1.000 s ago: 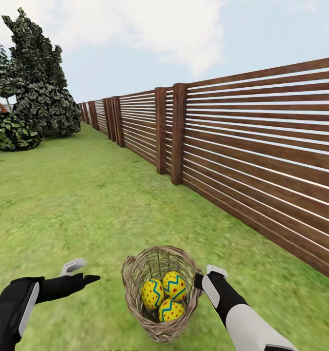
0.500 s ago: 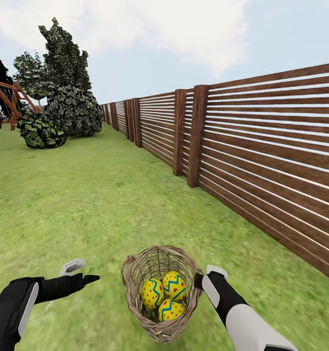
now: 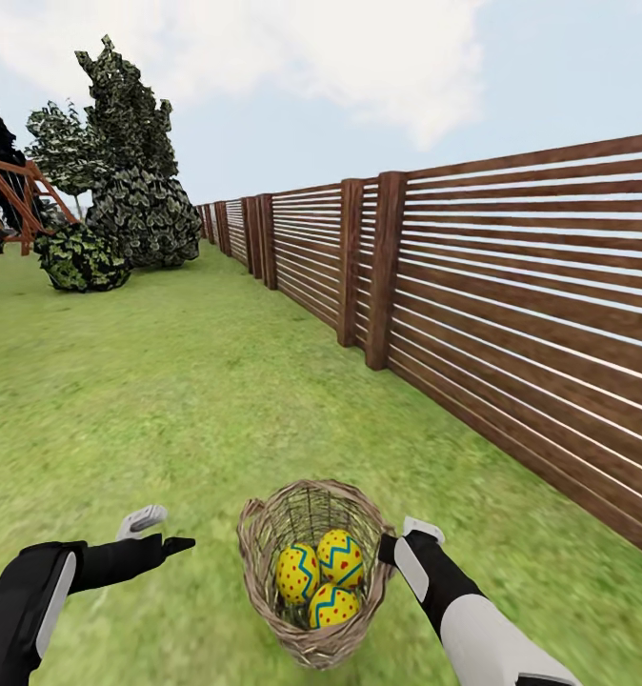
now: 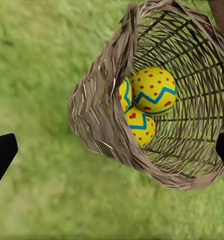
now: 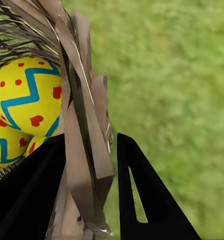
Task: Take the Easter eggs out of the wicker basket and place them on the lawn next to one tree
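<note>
The wicker basket (image 3: 262, 572) hangs tilted in front of me over the lawn (image 3: 169, 410). My right gripper (image 3: 390, 548) is shut on its braided rim. In the right wrist view the rim (image 5: 84, 145) sits pinched between the two black fingers (image 5: 32, 200). Three yellow Easter eggs (image 3: 340, 557) (image 3: 297, 574) (image 3: 332, 606) lie inside the basket. They also show through the open top in the left wrist view, where an egg (image 4: 154, 91) is nearest the mouth. My left gripper (image 3: 159, 534) is open, a little left of the basket, touching nothing. A tree (image 3: 126, 114) with dark speckled foliage stands far off at the left.
A brown slatted wooden fence (image 3: 511, 314) runs along the right side into the distance. Round shrubs (image 3: 81, 257) sit below the tree at the far left, beside a reddish wooden frame (image 3: 16, 195). Open grass stretches between me and them.
The whole view has swung left, so the fence and shrubs have shifted right in the picture. The arms and the held basket keep the same place in the view.
</note>
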Robot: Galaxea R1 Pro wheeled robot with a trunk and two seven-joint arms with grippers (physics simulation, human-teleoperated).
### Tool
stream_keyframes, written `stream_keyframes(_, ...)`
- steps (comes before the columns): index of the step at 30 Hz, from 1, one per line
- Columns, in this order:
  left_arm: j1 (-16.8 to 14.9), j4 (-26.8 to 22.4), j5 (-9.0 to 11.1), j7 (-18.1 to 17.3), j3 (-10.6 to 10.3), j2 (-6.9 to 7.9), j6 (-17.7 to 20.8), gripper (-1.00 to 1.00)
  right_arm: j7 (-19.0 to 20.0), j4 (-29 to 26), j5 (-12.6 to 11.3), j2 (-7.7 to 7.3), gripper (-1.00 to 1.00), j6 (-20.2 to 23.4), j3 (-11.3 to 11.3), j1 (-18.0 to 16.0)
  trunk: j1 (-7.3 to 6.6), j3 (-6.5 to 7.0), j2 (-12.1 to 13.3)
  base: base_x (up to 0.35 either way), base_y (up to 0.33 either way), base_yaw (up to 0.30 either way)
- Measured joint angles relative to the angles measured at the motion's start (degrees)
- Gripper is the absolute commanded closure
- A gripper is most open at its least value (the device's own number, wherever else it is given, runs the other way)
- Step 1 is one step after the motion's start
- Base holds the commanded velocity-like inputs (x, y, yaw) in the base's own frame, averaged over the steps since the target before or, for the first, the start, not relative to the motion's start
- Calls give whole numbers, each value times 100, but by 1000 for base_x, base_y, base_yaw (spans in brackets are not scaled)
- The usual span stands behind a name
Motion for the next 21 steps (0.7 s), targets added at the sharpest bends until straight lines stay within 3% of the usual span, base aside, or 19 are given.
stream_keyframes(21, 0, 0, 0, 0, 9, 6, 2, -100, -11, -14, 11, 0, 100, -1, -4, 1, -461, 377, 842, 0, 0, 0)
